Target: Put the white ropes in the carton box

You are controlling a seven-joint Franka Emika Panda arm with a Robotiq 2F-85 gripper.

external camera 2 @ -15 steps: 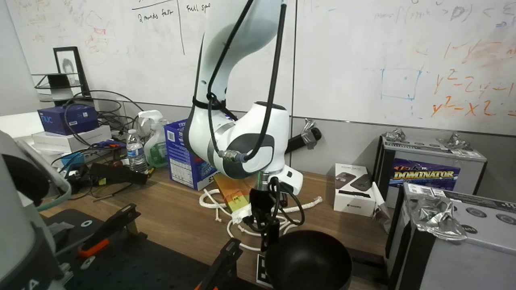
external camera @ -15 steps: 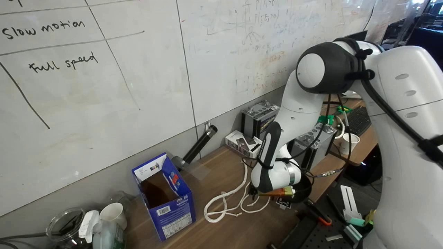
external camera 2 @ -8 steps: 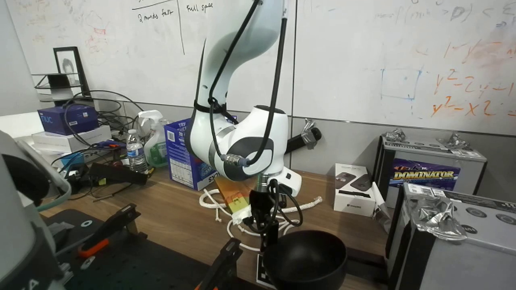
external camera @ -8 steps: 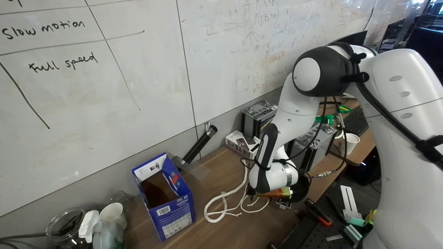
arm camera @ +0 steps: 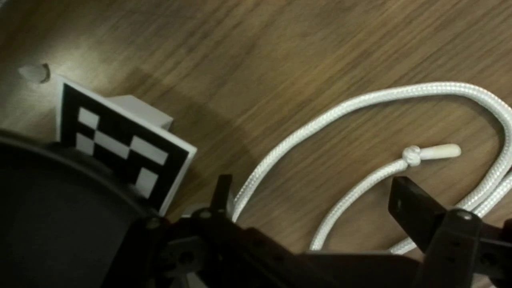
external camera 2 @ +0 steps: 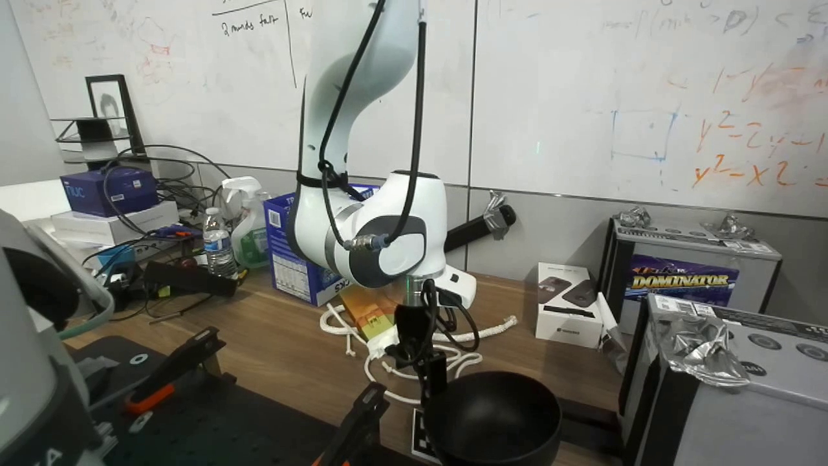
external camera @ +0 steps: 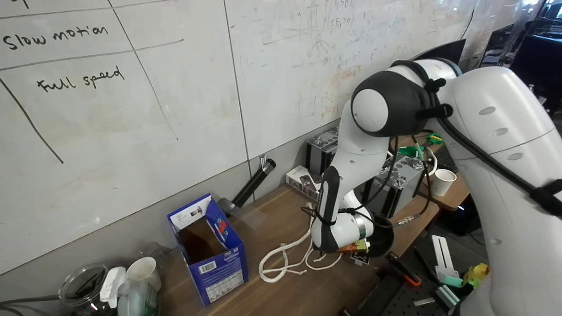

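One blue carton box, one black bowl, one checkered tag, two white cups, two grey foil-topped cases, one water bottle, one framed picture, white ropes, number unclear from where I stand

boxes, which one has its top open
The blue cardboard box with white label patches: its top is open, showing brown inside. The white cardboard box with dark printed pictures and the dark blue rectangular nuc box look closed.

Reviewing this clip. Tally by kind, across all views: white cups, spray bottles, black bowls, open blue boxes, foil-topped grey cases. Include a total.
White cups: 2
Spray bottle: 1
Black bowl: 1
Open blue box: 1
Foil-topped grey cases: 2
Total: 7
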